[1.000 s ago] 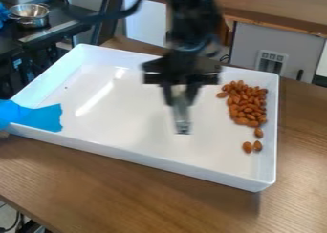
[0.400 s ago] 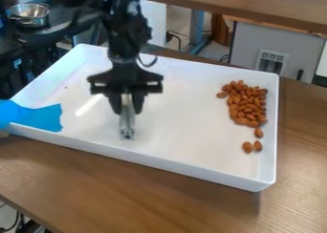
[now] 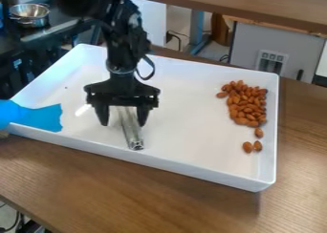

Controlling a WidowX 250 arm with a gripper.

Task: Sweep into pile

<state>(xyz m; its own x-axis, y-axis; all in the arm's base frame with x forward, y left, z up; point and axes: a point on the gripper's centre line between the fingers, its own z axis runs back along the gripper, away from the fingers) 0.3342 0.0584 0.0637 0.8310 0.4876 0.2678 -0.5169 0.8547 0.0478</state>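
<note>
Over the left-centre of the white tray (image 3: 185, 153), my gripper (image 3: 123, 121) hangs with its fingers spread wide. A silver, foil-like stick (image 3: 131, 132) slants down between them; its lower end is close to the tray's front wall and its upper end is hidden behind the gripper. Whether the stick touches either finger I cannot tell. Most of the brown almonds (image 3: 246, 105) are heaped along the tray's right side. A few lie in front of that heap, with two almonds (image 3: 248, 147) side by side nearest the front.
A blue cloth or glove (image 3: 38, 117) overlaps the tray's left front corner. The tray walls rise around the work area on a wooden table (image 3: 127, 189). Behind at the upper left, a metal pot (image 3: 29, 15) stands on a dark surface.
My gripper has moved left from the tray's middle, and its fingers have opened around the stick, which now slants toward the lower right. The almonds have not moved.
</note>
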